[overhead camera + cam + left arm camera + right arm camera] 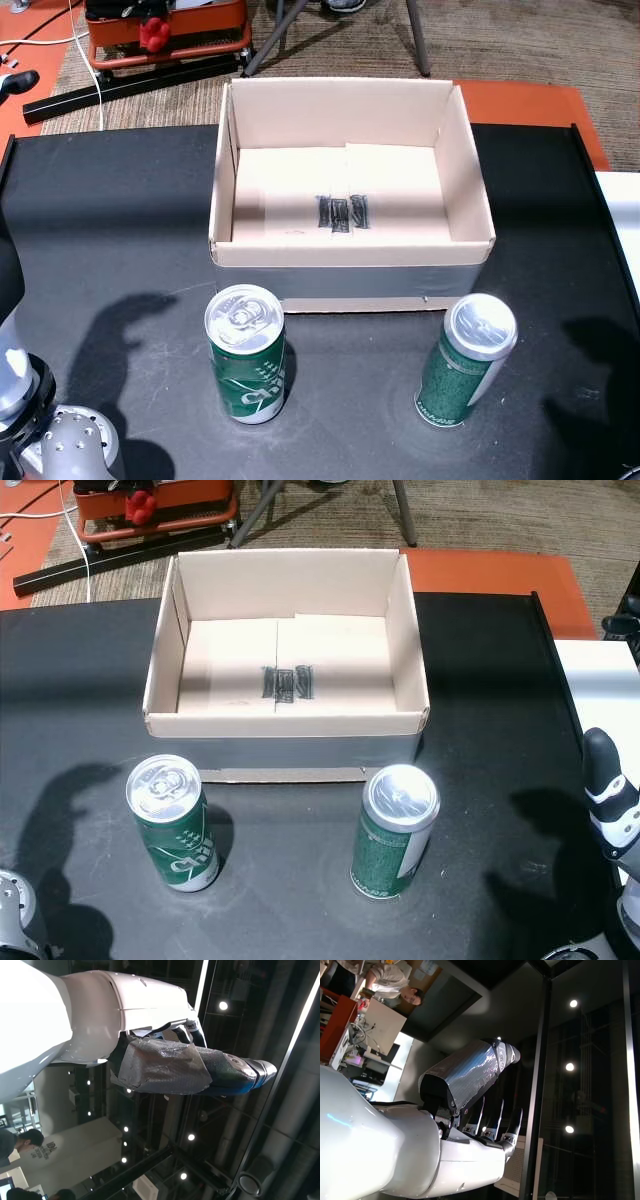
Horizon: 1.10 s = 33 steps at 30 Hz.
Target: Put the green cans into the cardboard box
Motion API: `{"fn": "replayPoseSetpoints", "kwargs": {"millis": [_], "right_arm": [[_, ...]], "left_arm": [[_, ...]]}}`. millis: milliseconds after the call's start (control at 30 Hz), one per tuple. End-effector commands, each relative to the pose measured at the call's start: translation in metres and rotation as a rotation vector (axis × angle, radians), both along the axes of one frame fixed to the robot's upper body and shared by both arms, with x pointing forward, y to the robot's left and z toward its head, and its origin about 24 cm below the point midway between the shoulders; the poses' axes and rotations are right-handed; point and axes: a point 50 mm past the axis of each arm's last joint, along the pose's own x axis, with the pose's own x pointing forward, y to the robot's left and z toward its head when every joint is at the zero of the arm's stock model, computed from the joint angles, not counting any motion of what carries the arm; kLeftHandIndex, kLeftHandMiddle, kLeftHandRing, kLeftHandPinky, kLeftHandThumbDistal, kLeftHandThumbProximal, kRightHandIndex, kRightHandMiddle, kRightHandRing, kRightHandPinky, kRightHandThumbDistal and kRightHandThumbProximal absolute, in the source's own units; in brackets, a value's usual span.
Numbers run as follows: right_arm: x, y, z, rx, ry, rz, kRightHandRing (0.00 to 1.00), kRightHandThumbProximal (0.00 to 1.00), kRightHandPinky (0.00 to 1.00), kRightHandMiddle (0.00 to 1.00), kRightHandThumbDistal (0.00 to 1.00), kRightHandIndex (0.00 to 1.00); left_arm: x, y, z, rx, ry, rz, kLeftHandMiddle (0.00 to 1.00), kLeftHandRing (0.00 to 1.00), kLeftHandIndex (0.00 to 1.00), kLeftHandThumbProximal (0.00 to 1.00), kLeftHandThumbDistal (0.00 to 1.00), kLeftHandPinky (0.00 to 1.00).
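Two green cans stand upright on the black worktop (110,230), just in front of the cardboard box (350,255), which sits open-topped with nothing in it. Taking the box as the clock's centre in a head view, the left can (246,354) stands at about 7 o'clock and the right can (466,360) at about 5 o'clock, both near the box's front wall but apart from it, and well apart from each other.

Neither can is held. The left robot hand (170,1067) and the right robot hand (470,1087) each show against ceiling and room in their wrist views, with fingers extended, roughly side by side, and holding nothing.

The step in hand looks like the first reach. To do it well, each robot hand should probably come in from its own side, wrap the can's middle rather than its rim, and keep it upright. The lift must clear the box's front wall before travelling toward 12 o'clock; a low carry risks catching the cardboard edge and shoving the box. Setting the cans down apart inside avoids knocking one over.
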Motion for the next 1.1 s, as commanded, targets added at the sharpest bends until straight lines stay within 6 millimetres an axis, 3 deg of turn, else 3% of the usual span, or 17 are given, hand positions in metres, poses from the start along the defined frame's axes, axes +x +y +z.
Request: {"fn": "replayPoseSetpoints", "kwargs": {"millis": [0, 67, 167, 533, 733, 900, 967, 1000, 1067], "right_arm": [[-0.001, -0.002, -0.001, 0.01, -0.003, -0.013, 0.67, 0.7, 0.74, 0.6, 0.86, 0.48], [0.0, -0.003, -0.001, 0.002, -0.004, -0.013, 0.67, 0.71, 0.74, 0.59, 0.85, 0.47], [0.0, -0.004, -0.002, -0.004, 0.001, -0.01, 0.67, 0.71, 0.74, 0.59, 0.86, 0.47], [0.002, -0.001, -0.002, -0.021, 0.0, 0.013, 0.66, 0.68, 0.72, 0.59, 0.82, 0.49], [-0.001, 0.005, -0.003, -0.028, 0.04, 0.059, 0.65, 0.59, 0.7, 0.59, 0.84, 0.5], [0.005, 0.003, -0.009, -0.042, 0.122, -0.002, 0.67, 0.72, 0.73, 0.59, 0.8, 0.51], [0.013, -0.003, -0.018, -0.049, 0.24, -0.049, 0.74, 0.71, 0.8, 0.65, 0.85, 0.58], [0.017, -0.005, -0.023, -0.051, 0.295, -0.059, 0.8, 0.71, 0.86, 0.74, 0.84, 0.66], [0.023, -0.007, -0.029, -0.056, 0.366, -0.065, 0.89, 0.68, 0.92, 0.85, 0.85, 0.77]], "left_arm": [[-0.001, -0.002, -0.002, 0.001, 0.005, -0.005, 0.78, 0.9, 0.65, 0.9, 0.74, 0.82], [-0.001, -0.002, -0.003, -0.001, 0.017, -0.015, 0.77, 0.9, 0.65, 0.9, 0.77, 0.8], [-0.001, -0.002, -0.002, 0.006, 0.013, 0.006, 0.77, 0.9, 0.65, 0.92, 0.73, 0.81], [-0.001, 0.001, -0.001, 0.014, 0.005, 0.002, 0.76, 0.9, 0.63, 0.88, 0.73, 0.82], [-0.001, 0.002, 0.0, -0.002, 0.006, 0.016, 0.74, 0.87, 0.61, 0.93, 0.73, 0.81], [-0.001, 0.002, 0.001, 0.011, 0.011, 0.024, 0.74, 0.88, 0.62, 0.94, 0.73, 0.82], [-0.001, 0.003, 0.001, 0.009, 0.012, 0.025, 0.73, 0.87, 0.61, 0.97, 0.76, 0.82], [-0.002, 0.002, 0.001, 0.005, 0.013, 0.028, 0.73, 0.87, 0.61, 0.97, 0.76, 0.81], [-0.004, 0.003, 0.001, 0.0, 0.014, 0.034, 0.73, 0.87, 0.61, 0.96, 0.7, 0.81]]}}
